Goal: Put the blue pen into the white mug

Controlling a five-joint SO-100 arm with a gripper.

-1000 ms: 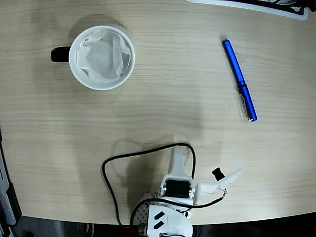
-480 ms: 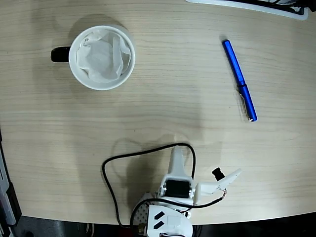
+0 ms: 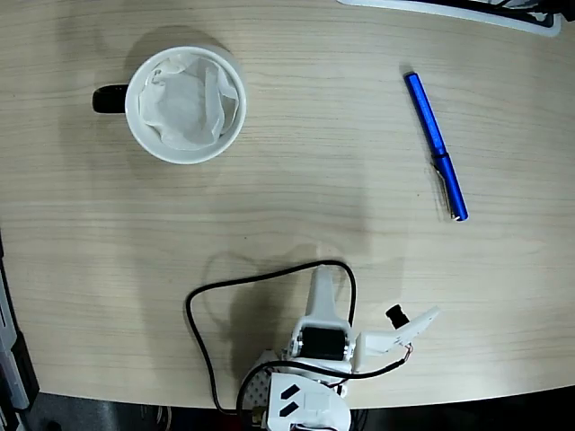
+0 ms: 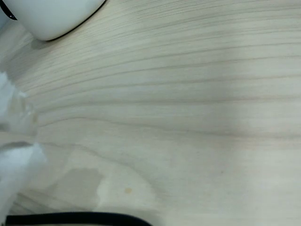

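Fixed view: white mug [image 3: 186,104] holds only crumpled paper [image 3: 184,106]; blue pen [image 3: 436,147] lies well apart; gripper [image 3: 377,310] spread, empty.

A pale wood-grain bench [image 3: 287,180] carries everything. In the fixed view, the white mug [image 3: 186,104] stands upper left, black handle pointing left, crumpled white paper inside. The blue pen [image 3: 436,133] lies flat at upper right, well apart from the mug, slanting down to the right. A black cable [image 3: 202,296] loops on the bench near the bottom edge.
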